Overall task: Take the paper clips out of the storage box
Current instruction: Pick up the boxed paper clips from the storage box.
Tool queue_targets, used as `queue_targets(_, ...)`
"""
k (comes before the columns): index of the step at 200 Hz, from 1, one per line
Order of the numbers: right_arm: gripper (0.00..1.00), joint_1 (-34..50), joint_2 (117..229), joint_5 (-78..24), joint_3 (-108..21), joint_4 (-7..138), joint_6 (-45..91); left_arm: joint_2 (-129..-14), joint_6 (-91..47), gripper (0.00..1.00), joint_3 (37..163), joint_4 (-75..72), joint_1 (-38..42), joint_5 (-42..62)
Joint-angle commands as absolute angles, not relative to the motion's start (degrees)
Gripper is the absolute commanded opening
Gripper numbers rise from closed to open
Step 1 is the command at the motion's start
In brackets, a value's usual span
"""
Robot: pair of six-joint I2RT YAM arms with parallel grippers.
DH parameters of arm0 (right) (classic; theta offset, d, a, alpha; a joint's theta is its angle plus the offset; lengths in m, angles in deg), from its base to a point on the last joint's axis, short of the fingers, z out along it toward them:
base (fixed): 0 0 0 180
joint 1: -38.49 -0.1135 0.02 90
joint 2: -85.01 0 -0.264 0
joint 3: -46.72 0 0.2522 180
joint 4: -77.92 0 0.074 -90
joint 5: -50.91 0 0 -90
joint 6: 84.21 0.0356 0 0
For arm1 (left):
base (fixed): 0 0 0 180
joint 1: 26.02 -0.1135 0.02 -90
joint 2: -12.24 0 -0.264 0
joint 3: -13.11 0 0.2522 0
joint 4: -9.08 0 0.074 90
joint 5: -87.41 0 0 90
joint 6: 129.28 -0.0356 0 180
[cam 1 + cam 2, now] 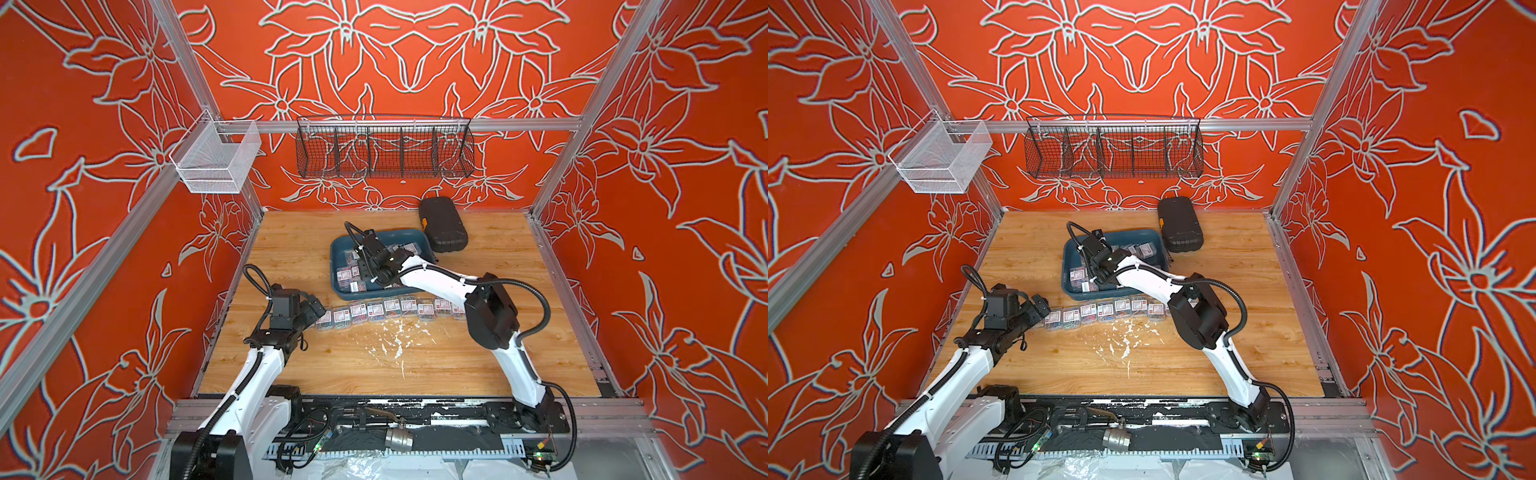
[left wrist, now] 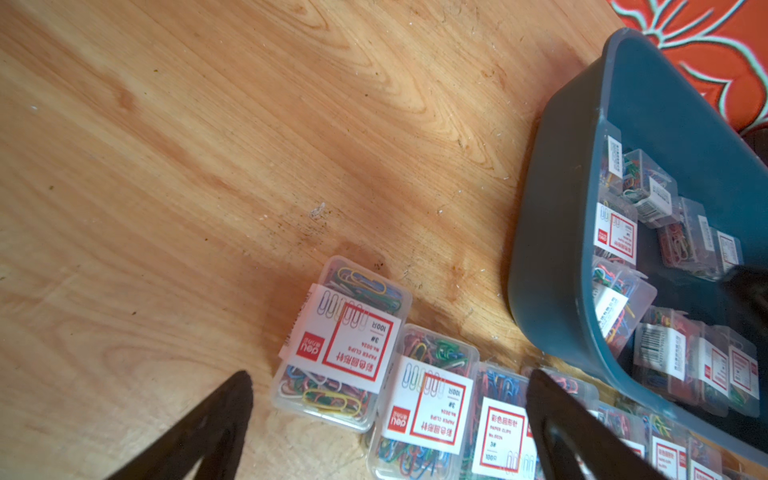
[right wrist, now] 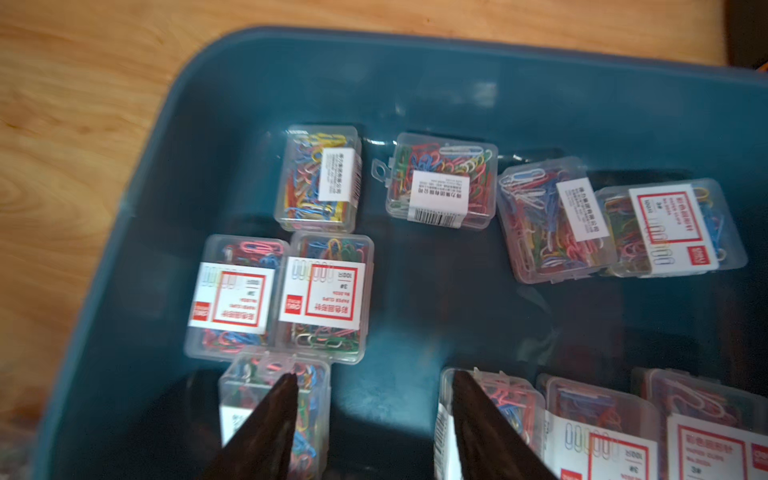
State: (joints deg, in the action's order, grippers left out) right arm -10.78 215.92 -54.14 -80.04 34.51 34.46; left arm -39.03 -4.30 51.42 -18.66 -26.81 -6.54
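Paper clips (image 1: 376, 311): clear labelled boxes of coloured clips, one row on the table (image 1: 478, 357) just in front of the teal storage box (image 1: 399, 235), the rest loose inside it. Left fingers (image 2: 224, 424): spread wide, holding nothing, at the row's left end. Right fingers (image 3: 266, 428): low inside the storage box, parted with bare floor between, tips over two separate boxes, gripping neither.

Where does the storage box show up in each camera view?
Top view: storage box at table centre, toward the back wall.
Top view: same place.
Left wrist: one rounded end, beside the paper clips laid on the table.
Right wrist: fills most of the picture.
Shared landmark: the paper clips inside it, visible in all four.
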Motion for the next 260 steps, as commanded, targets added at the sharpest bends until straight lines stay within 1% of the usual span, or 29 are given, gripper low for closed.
queue_targets(1,0.62,-10.8,220.9,-52.0,-86.2,29.0,33.0,-38.5,-3.5,1.00,51.2,-18.0,-26.8,-6.7)
queue_targets(19,0.63,-10.9,225.3,-48.7,-92.0,26.8,32.1,-38.1,-3.4,1.00,51.0,-18.0,-26.7,-6.8)
queue_targets(38,0.65,-10.9,229.5,-47.5,-97.6,24.6,32.2,-37.6,-3.2,1.00,50.8,-18.1,-26.7,-7.1)
queue_targets(65,0.66,-10.7,235.0,-48.4,-104.5,21.4,32.9,-37.4,-3.2,1.00,50.7,-18.1,-26.6,-7.2)
queue_targets(85,0.65,-10.6,237.3,-50.4,-107.3,19.2,33.6,-37.6,-3.2,0.99,50.7,-18.0,-26.6,-7.2)
queue_targets(119,0.61,-10.3,236.0,-55.8,-105.0,18.3,35.5,-37.8,-3.2,0.99,50.9,-18.0,-26.5,-7.2)
queue_targets(155,0.60,-10.3,230.2,-61.9,-95.6,22.2,36.9,-37.8,-3.2,0.99,50.8,-18.0,-26.6,-7.2)
queue_targets(183,0.60,-10.2,227.9,-59.9,-92.4,25.8,35.2,-37.8,-3.2,0.99,50.9,-18.1,-26.6,-7.2)
queue_targets(260,0.60,-10.0,231.9,-55.9,-96.9,24.4,33.6,-37.8,-3.1,0.99,50.8,-18.1,-26.6,-7.3)
